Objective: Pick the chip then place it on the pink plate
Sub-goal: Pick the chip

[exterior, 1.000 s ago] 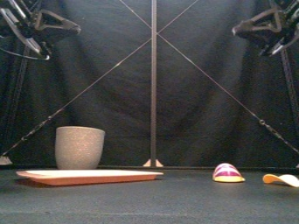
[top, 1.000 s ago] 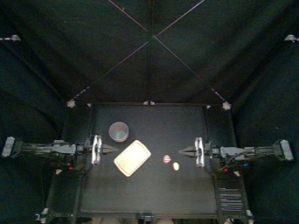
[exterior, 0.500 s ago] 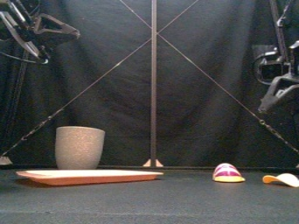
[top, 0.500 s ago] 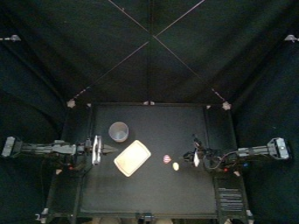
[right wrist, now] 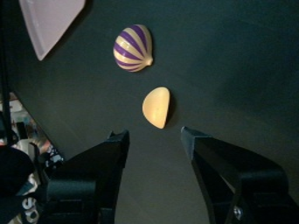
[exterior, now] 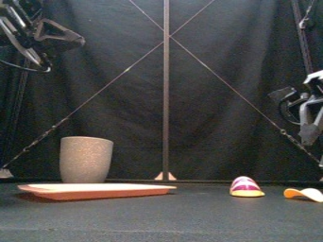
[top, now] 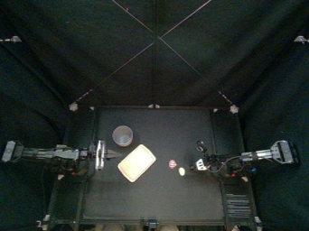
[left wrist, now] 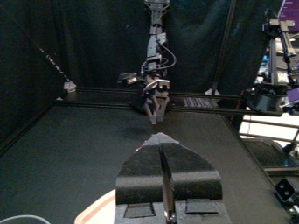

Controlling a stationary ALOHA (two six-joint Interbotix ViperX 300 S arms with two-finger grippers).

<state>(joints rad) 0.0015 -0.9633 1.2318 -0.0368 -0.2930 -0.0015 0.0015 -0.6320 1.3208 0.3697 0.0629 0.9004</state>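
The right gripper (right wrist: 152, 134) hangs wide open and empty above the yellow chip (right wrist: 156, 107), which lies on the table beside a purple-striped toy (right wrist: 133, 47), right of the pink plate (top: 136, 162); the resting left gripper (left wrist: 162, 144) looks closed

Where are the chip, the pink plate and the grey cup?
chip (right wrist: 156, 107), right wrist view, middle of its yellow face.
pink plate (exterior: 94, 190), front view, its near rim.
grey cup (exterior: 86, 159), front view, middle of its side.
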